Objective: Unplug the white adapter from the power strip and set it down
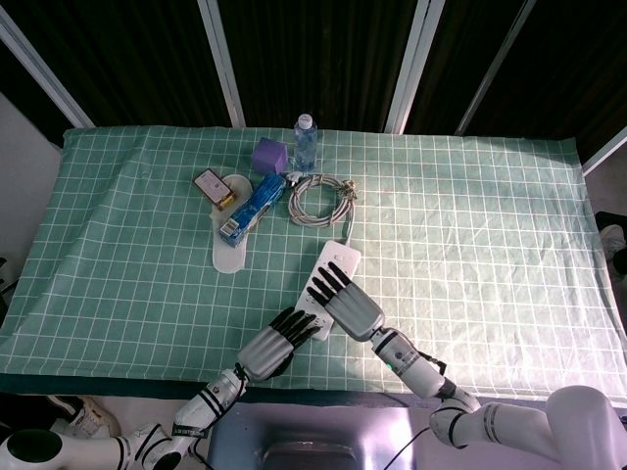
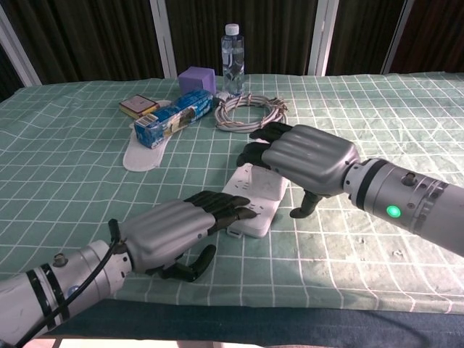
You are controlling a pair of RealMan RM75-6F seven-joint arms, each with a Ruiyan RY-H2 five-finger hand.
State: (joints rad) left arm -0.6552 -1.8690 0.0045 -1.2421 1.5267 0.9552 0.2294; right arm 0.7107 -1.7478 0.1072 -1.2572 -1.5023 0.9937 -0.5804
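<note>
Fingers of my left hand (image 2: 168, 230) lie flat and close together, pressing on the near end of the power strip (image 2: 250, 205), holding nothing. My right hand (image 2: 304, 159) hangs over the middle of the strip, palm down, fingers bent forward and parted; I cannot tell whether they touch anything yet. That hand hides the white adapter in the head view and part of it in the chest view, so I judge it sits plugged in under my palm, mid-strip.

I expect a small, light, rigid plastic block with smooth, rather slippery faces, its prongs seated stiffly. My best hold would be thumb on one side face and fingers on the opposite one, low near the strip, then a straight upward pull while my left hand pins the strip to the worktop (image 2: 377, 268).
</note>
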